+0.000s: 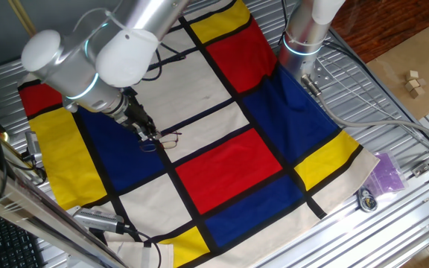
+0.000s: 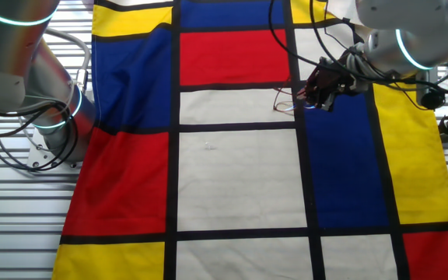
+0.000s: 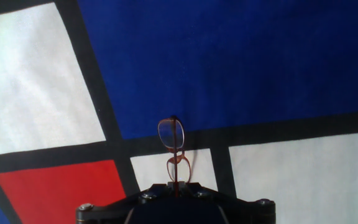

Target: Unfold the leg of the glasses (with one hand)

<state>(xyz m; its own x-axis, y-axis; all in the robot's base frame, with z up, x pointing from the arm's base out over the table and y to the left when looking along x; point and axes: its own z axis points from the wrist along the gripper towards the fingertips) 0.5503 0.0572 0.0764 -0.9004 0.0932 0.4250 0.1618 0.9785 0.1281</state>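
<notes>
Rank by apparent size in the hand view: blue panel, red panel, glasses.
1. Blue panel, largest.
2. Red panel, cut off by the frame edge.
3. Glasses, smallest, though nearest the camera, standing up from the gripper.

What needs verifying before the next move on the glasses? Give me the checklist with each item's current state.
1. Glasses located: ok, they are held above a black line of the cloth, where blue and white panels meet.
2. Gripper at the glasses: ok, its tip is right by the frame in both fixed views.
3. Grasp on the frame: ok, the hand view shows the frame running in under the gripper body.
4. Leg folded or unfolded: cannot tell, the frame is too thin and small to read.
5. Frame flat on the cloth or lifted: lifted.
6. Cloth around the glasses free of other objects: ok.
</notes>
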